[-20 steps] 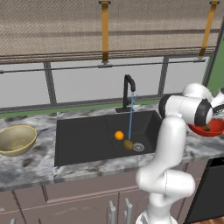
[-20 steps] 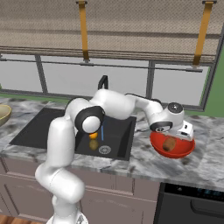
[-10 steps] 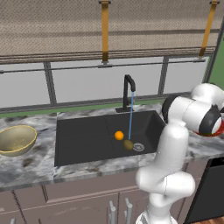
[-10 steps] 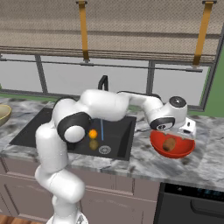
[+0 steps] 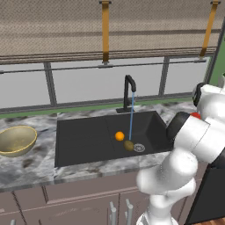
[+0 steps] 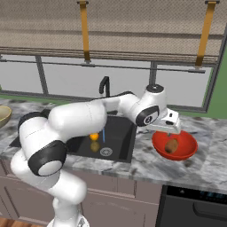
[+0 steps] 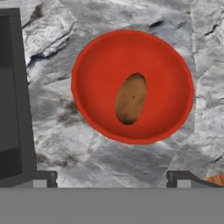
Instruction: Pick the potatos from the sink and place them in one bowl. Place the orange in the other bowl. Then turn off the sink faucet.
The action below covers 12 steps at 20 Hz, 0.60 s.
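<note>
One potato [image 7: 131, 99] lies mid-frame in the red bowl [image 7: 92, 70] on the table [image 7: 131, 166]; the jaws stand open, holding nothing, at the frame's bottom edge.

Gripper [image 7: 112, 177] wide open, empty

Grey marbled counter [image 5: 26, 169] below a wide window [image 5: 105, 83] with orange straps [image 5: 105, 30].

The glossy red round bowl [image 7: 87, 87] sat on grey marbled stone, holding 1 reddish-brown potato [image 7: 131, 98]. In the matte black sink [image 5: 83, 140], an olive-brown potato [image 5: 128, 145] lay just beside the bright orange ball [image 5: 119, 136], under the running thin black faucet [image 5: 128, 90]. The tan-yellow bowl [image 5: 15, 139] stood left.
</note>
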### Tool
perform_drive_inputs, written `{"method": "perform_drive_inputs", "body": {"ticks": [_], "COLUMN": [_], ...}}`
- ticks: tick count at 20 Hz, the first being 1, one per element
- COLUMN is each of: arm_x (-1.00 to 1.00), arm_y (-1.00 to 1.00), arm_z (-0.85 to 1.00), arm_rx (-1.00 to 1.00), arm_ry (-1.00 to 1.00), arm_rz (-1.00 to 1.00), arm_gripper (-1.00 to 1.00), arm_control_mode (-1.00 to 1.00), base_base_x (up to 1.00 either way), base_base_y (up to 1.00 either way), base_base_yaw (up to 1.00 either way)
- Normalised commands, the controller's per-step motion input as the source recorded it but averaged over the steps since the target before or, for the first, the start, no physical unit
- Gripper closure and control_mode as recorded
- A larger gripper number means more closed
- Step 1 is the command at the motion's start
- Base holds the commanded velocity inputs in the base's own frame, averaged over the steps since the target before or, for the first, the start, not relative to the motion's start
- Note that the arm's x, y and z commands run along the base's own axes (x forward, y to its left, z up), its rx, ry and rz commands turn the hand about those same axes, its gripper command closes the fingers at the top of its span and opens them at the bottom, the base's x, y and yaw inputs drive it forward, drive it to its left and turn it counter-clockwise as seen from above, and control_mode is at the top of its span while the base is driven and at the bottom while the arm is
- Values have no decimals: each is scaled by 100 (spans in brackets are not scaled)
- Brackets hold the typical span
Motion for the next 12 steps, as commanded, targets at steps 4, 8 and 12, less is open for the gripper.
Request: {"method": "perform_drive_inputs", "body": {"ticks": [4,8,12], "arm_x": [-19,-4,-3], "arm_y": [91,94,81], "arm_z": [22,3,5], "arm_rx": [0,0,2], "arm_ry": [5,0,4], "arm_rz": [0,0,0], "arm_gripper": [-100,-100,-100], "arm_control_mode": [-100,-100,-100], "base_base_x": [0,0,0], "base_base_y": [0,0,0], "base_base_yaw": [0,0,0]}}
